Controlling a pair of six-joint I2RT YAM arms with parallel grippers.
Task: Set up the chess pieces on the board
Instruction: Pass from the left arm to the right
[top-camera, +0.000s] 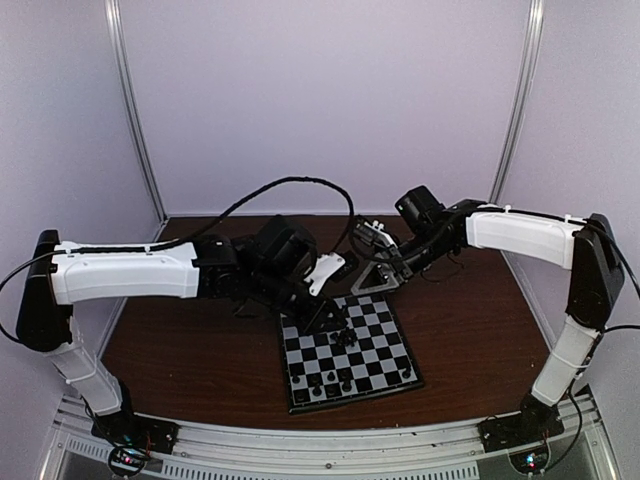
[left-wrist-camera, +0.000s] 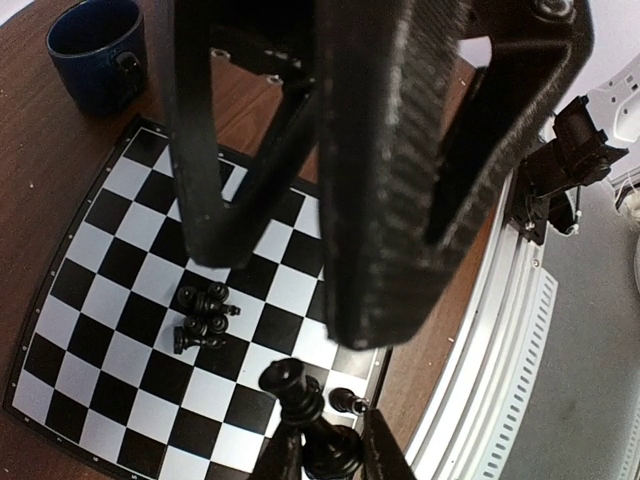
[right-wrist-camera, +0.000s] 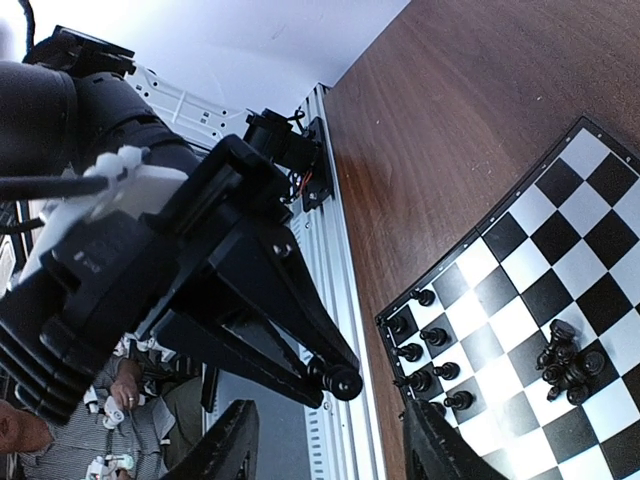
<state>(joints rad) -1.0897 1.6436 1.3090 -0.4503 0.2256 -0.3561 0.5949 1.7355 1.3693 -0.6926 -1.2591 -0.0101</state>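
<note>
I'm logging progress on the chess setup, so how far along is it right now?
Partly done. Several chess pieces already stand in rows along the near edge of the board. A small heap lies tumbled mid-board, waiting to be placed. The left gripper hangs over the board and the right gripper sits at its far edge; whether either holds a piece is unclear.
</note>
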